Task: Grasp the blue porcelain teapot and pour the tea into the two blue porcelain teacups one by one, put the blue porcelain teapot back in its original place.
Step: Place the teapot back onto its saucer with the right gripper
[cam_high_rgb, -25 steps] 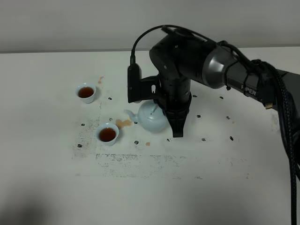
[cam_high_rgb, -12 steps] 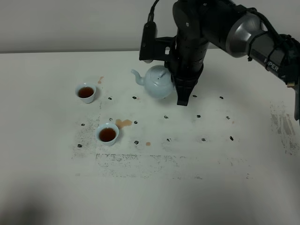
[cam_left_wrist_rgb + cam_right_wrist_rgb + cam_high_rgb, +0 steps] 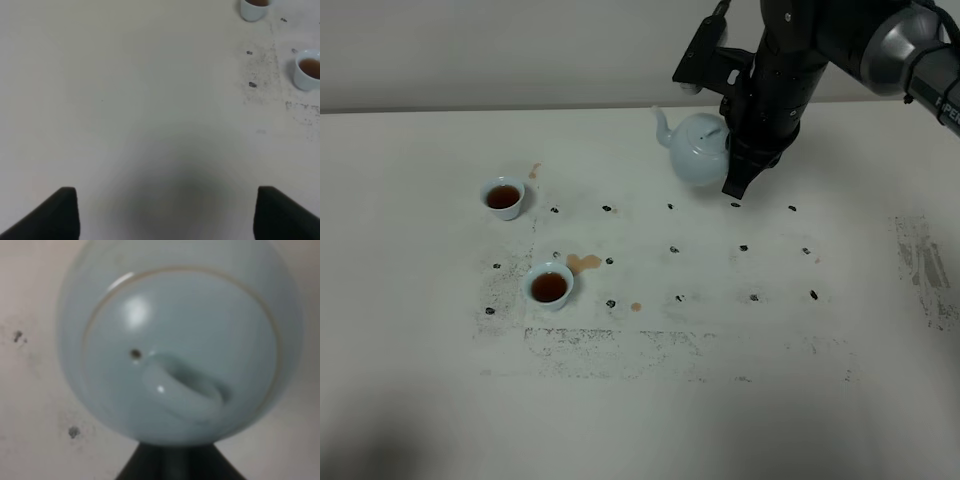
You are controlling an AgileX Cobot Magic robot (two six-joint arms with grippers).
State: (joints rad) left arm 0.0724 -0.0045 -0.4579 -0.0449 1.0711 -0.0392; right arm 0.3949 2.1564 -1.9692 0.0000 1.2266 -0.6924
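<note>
At the near edge of the bench a dim shadow falls over the left corner, and a band of grey speckled scuffing runs across the surface just beyond it. The left gripper shows only as two dark finger tips at the edge of its wrist view, standing well apart with nothing between them; the rest of that arm is cut off.

Farther in on the left sits the nearer teacup, filled with reddish-brown tea. A small brown spill lies just to its right, with a smaller drop nearer and to the right. The second teacup, also full, stands farther back and to the left, well apart from the first. Small dark specks dot the middle of the bench.

Farthest back, right of centre, the right gripper holds the blue porcelain teapot clear of the bench, spout pointing left. Its fingers hide the handle, so the exact contact is not visible from above; the wrist view is blurred, showing the lid with its loop knob and a vent hole, and the fingers clamped at the pot's back. The arm's upper part is cut off.
</note>
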